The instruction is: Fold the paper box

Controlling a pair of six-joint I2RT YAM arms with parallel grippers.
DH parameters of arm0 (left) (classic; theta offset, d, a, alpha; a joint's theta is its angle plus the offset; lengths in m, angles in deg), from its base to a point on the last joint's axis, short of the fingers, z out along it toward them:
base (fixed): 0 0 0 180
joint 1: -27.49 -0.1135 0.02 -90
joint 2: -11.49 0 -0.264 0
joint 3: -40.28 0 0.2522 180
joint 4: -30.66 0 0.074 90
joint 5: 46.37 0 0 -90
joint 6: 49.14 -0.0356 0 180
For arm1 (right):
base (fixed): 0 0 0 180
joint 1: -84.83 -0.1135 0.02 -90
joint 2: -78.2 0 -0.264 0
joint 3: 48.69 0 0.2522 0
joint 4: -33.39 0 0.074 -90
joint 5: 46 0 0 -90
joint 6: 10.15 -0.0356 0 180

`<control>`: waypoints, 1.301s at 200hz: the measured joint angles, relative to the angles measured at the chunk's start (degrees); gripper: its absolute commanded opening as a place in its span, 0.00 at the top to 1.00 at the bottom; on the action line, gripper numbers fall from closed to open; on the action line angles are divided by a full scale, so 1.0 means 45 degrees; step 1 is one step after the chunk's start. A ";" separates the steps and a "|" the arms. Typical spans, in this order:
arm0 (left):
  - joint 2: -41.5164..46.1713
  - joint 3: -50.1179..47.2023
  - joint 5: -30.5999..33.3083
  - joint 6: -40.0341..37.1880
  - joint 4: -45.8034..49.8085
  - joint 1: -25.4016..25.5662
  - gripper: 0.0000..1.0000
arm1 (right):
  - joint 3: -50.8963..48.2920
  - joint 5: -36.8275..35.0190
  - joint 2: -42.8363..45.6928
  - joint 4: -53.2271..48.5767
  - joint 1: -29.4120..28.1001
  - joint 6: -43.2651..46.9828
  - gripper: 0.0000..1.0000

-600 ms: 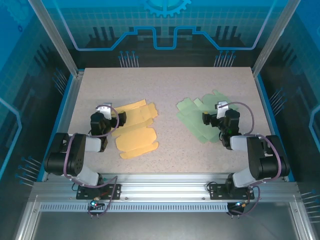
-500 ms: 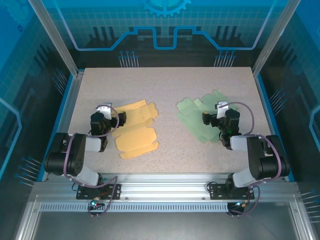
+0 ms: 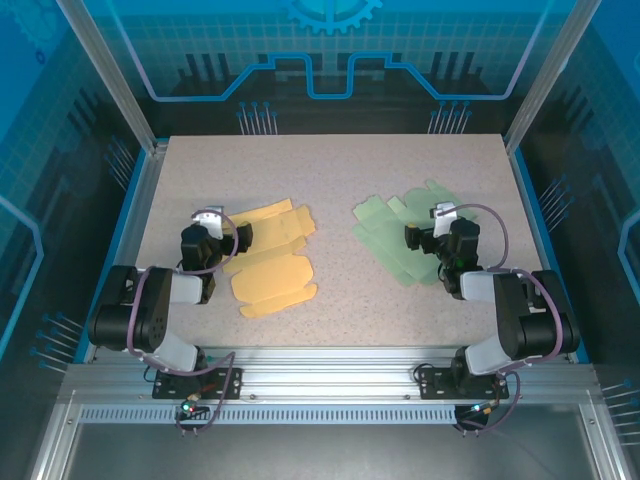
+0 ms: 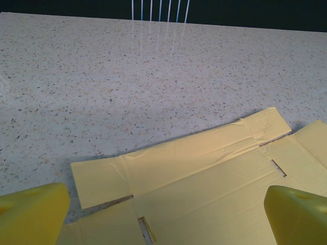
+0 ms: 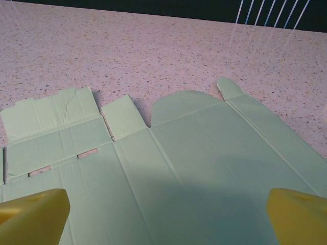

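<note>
Two unfolded paper boxes lie flat on the speckled table. The yellow paper box [image 3: 272,262] [image 4: 204,189] is on the left, and my left gripper [image 3: 236,238] [image 4: 166,224] hovers open over its left edge, yellow fingertips [image 4: 31,214] wide apart with nothing between them. The green paper box [image 3: 392,234] [image 5: 179,163] is on the right. My right gripper [image 3: 416,237] [image 5: 166,224] stands open over its right part, fingertips [image 5: 299,214] spread and holding nothing.
The speckled table [image 3: 330,170] stretches bare behind both sheets. A blue-edged frame and metal posts [image 3: 135,150] bound the table on the sides and back. A strip of table [image 3: 335,250] separates the two sheets.
</note>
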 measured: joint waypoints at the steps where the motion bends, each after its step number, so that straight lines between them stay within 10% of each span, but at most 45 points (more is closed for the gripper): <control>1: 0.0000 0.0000 -0.0005 0.0000 0.0000 0.0000 0.01 | 0.0000 0.0000 0.0000 0.0000 0.0000 0.0000 0.00; 260: 0.0000 0.0000 -0.0005 0.0000 0.0000 0.0000 0.01 | 0.0291 -0.0296 0.1559 -0.1943 0.0029 -0.0335 0.00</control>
